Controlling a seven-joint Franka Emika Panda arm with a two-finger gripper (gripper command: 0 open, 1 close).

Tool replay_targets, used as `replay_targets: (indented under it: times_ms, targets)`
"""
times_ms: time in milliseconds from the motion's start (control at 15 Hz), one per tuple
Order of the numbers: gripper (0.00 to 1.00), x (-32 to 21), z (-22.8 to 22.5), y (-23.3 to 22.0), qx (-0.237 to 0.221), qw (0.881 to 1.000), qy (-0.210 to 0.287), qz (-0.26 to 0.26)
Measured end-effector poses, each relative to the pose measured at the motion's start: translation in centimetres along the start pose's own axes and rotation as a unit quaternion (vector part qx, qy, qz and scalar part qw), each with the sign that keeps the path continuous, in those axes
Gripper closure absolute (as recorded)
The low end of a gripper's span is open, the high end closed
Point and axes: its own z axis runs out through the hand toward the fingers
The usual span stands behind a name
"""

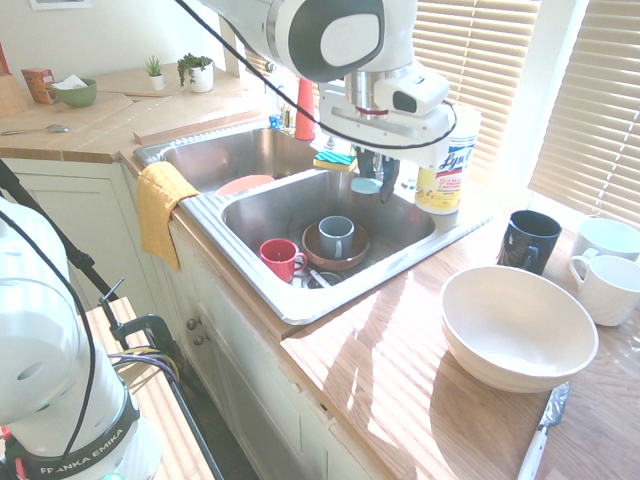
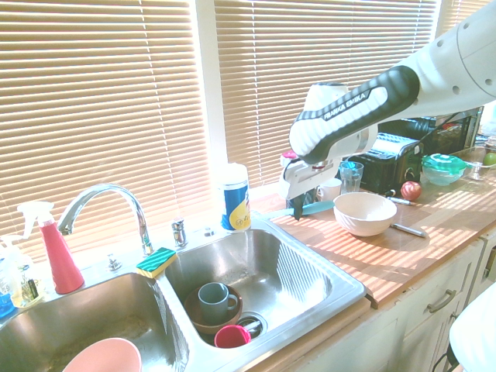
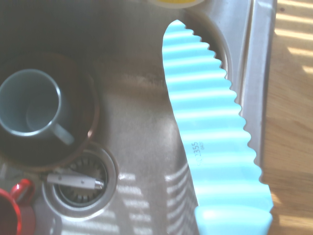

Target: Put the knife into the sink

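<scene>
Double-basin steel sink (image 1: pixel 310 225), turquoise wavy-bladed knife (image 3: pixel 210 117) above it.
The gripper (image 2: pixel 297 208), closed on the knife, hangs over the sink's side next to the countertop; in that basin, towards its front edge, a brown bowl (image 1: pixel 336 246) holds a grey-blue mug (image 1: pixel 335 236), with a red mug (image 1: pixel 282 259) beside it and a white-handled utensil (image 3: pixel 76 180) across the drain (image 3: pixel 82 178).

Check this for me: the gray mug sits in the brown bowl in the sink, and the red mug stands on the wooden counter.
The red mug is in the sink too, not on the counter, as the first exterior view shows. The gray mug does sit in the brown bowl.
</scene>
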Motion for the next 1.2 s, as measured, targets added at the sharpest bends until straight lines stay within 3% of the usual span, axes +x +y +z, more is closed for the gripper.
replay_targets:
  times_ms: [200,800,1200]
  targets:
    - [1.00,-2.9,3.4,-1.8,-0.004,0.999,0.002,0.036]
    - [1.00,-9.6,14.7,-6.8,-0.035,0.997,-0.010,0.064]
    - [1.00,-9.8,21.6,-8.7,-0.058,0.993,-0.022,0.098]
